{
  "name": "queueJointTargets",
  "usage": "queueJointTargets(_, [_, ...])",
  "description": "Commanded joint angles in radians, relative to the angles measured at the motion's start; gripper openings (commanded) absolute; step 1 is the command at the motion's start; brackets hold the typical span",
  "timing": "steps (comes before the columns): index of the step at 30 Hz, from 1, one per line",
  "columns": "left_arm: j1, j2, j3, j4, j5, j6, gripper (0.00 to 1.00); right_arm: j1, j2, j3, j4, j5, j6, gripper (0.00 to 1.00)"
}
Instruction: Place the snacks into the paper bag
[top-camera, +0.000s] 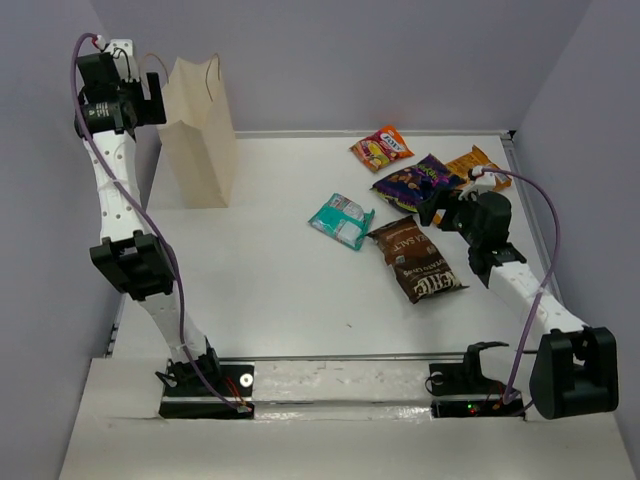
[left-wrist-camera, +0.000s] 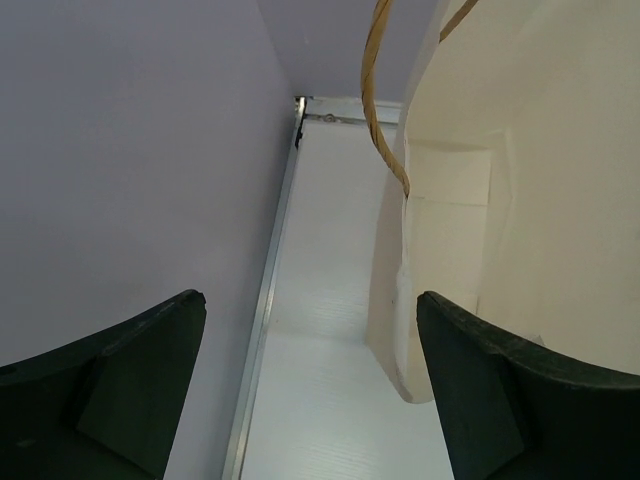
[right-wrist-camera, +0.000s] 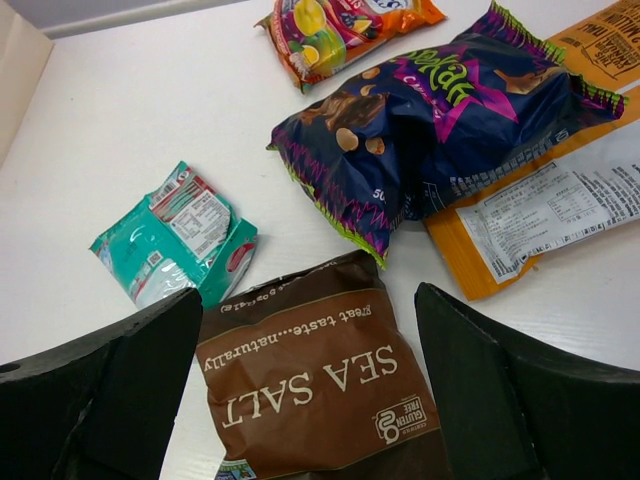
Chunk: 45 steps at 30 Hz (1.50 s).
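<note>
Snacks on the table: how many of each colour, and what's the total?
Teal packet: 1
Dark brown packet: 1
Purple packet: 1
Orange packet: 1
Red-orange packet: 1
Total: 5, all outside the paper bag.

- My work surface is a white matte table (top-camera: 270, 300), evenly lit, with soft shadows only.
- The back wall (top-camera: 350, 60), left wall (top-camera: 40, 250) and right wall (top-camera: 590, 130) are plain pale lavender-grey and enclose the table on three sides.
- A metal strip (left-wrist-camera: 262, 310) edges the table along the left wall.
</note>
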<state>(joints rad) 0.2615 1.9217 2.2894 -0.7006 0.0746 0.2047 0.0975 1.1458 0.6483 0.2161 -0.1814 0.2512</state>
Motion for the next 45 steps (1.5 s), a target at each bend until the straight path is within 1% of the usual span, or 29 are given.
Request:
queueJointTargets(1, [0.002,-0.043,-0.002,0.062,0.019,0.016,0.99,-0.004,-0.044,0.005,0.023,-0.012,0.000,0.92])
queueJointTargets(5, [0.001,0.013,0.001,0.111,0.034,-0.019,0.98,-0.004,-0.066,-0.009,0.008,0.003,0.008,0.92])
queueJointTargets(10, [-0.014,0.080,-0.001,0.109,0.129,-0.039,0.93,-0.004,-0.087,0.002,-0.017,0.034,0.011,0.92])
queueJointTargets(14, [-0.030,0.092,-0.048,0.127,0.131,-0.030,0.93,-0.004,-0.090,0.019,-0.041,0.053,0.000,0.92])
queueJointTargets(16, [-0.030,0.108,-0.044,0.133,0.099,-0.044,0.89,-0.004,-0.087,0.028,-0.047,0.056,-0.003,0.92])
queueJointTargets(17, [-0.028,0.114,-0.041,0.141,0.090,-0.048,0.84,-0.004,-0.086,0.033,-0.055,0.056,-0.003,0.92])
queueJointTargets(18, [-0.028,0.122,-0.038,0.142,0.079,-0.051,0.71,-0.004,-0.081,0.037,-0.058,0.056,-0.001,0.91])
queueJointTargets(20, [-0.028,0.123,-0.031,0.147,0.088,-0.064,0.57,-0.004,-0.069,0.053,-0.076,0.066,0.002,0.88])
queueJointTargets(21, [-0.028,0.119,-0.034,0.145,0.109,-0.071,0.42,-0.004,-0.061,0.060,-0.087,0.074,0.003,0.87])
queueJointTargets(23, [-0.030,0.106,-0.053,0.142,0.140,-0.086,0.32,-0.004,-0.043,0.095,-0.136,0.083,0.003,0.84])
queueJointTargets(24, [-0.028,0.086,-0.064,0.142,0.168,-0.093,0.20,-0.004,-0.017,0.111,-0.158,0.076,-0.001,0.80])
queueJointTargets(27, [-0.030,0.024,-0.140,0.145,0.220,-0.129,0.00,0.014,0.055,0.189,-0.251,0.048,0.000,0.73])
queueJointTargets(28, [-0.030,0.004,-0.166,0.145,0.232,-0.137,0.00,0.033,0.072,0.210,-0.270,0.065,-0.004,0.72])
queueJointTargets(29, [-0.031,-0.016,-0.220,0.150,0.240,-0.155,0.00,0.083,0.087,0.229,-0.294,0.080,-0.009,0.72])
queueJointTargets(31, [-0.038,-0.082,-0.278,0.161,0.249,-0.165,0.00,0.145,0.135,0.281,-0.297,0.120,-0.027,0.72])
queueJointTargets(32, [-0.045,-0.126,-0.336,0.173,0.252,-0.169,0.00,0.197,0.155,0.298,-0.293,0.135,-0.033,0.73])
queueJointTargets(33, [-0.051,-0.147,-0.358,0.174,0.249,-0.177,0.00,0.220,0.182,0.339,-0.290,0.129,-0.032,0.73])
queueJointTargets(34, [-0.054,-0.165,-0.381,0.176,0.251,-0.186,0.00,0.238,0.212,0.340,-0.290,0.125,-0.030,0.73])
queueJointTargets(36, [-0.067,-0.200,-0.438,0.176,0.255,-0.197,0.00,0.283,0.311,0.413,-0.297,0.125,-0.012,0.73])
queueJointTargets(37, [-0.071,-0.237,-0.461,0.177,0.257,-0.244,0.00,0.295,0.343,0.462,-0.300,0.129,-0.004,0.74])
queueJointTargets(38, [-0.079,-0.256,-0.503,0.182,0.254,-0.252,0.00,0.304,0.404,0.487,-0.305,0.137,0.002,0.74])
queueJointTargets(43, [-0.160,-0.371,-0.642,0.202,0.240,-0.252,0.00,0.341,0.574,0.600,-0.308,0.129,0.013,0.77])
queueJointTargets(45, [-0.171,-0.415,-0.706,0.219,0.254,-0.304,0.00,0.350,0.665,0.661,-0.325,0.123,0.022,0.78])
